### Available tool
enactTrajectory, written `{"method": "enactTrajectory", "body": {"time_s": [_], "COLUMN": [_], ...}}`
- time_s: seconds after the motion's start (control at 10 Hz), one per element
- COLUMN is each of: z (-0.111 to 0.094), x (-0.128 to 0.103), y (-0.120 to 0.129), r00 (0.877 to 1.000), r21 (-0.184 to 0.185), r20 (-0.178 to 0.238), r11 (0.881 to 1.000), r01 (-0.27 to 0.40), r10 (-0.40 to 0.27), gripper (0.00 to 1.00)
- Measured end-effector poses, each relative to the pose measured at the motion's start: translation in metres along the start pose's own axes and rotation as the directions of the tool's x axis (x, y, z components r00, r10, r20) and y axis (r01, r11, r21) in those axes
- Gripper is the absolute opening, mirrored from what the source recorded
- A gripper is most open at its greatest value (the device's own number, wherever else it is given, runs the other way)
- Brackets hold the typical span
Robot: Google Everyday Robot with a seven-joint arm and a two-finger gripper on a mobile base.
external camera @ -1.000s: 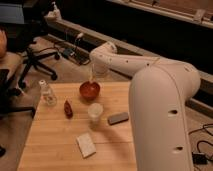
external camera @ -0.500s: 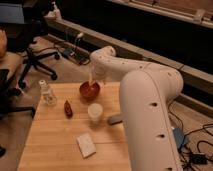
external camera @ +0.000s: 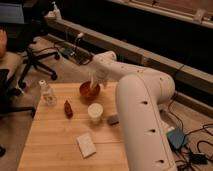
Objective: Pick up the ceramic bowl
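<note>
The ceramic bowl (external camera: 88,90) is a small glossy reddish-brown bowl at the far edge of the wooden table (external camera: 55,145). My white arm reaches over from the right, and the gripper (external camera: 94,84) hangs at the bowl's right rim, its tip reaching into or just above the bowl. The white cup (external camera: 95,112) stands just in front of the bowl. A small dark-red bottle-like object (external camera: 68,109) stands to the cup's left.
A clear plastic bottle (external camera: 47,93) stands at the table's far left. A white sponge-like block (external camera: 86,145) lies near the front, a small grey object (external camera: 113,119) to the cup's right. Office chairs (external camera: 30,55) and cables are on the floor behind.
The arm's bulk still fills the right side. The gripper has dropped toward the bowl's right rim. The bowl has not moved.
</note>
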Motion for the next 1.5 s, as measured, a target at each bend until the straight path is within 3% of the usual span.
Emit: {"method": "enactTrajectory", "body": {"time_s": [0.5, 0.9, 1.1, 1.5], "z": [0.008, -0.006, -0.026, -0.079], "x": [0.0, -0.007, -0.011, -0.009], "y": [0.0, -0.002, 0.002, 0.033], "r00": [0.999, 0.999, 1.0, 0.997], "r21": [-0.025, 0.02, 0.046, 0.01], "r20": [-0.033, -0.027, -0.002, 0.07], "r11": [1.0, 1.0, 0.999, 0.999], "r01": [-0.01, -0.019, -0.011, 0.042], "r10": [0.009, 0.02, 0.011, -0.043], "gripper": [0.02, 0.0, 0.0, 0.02]}}
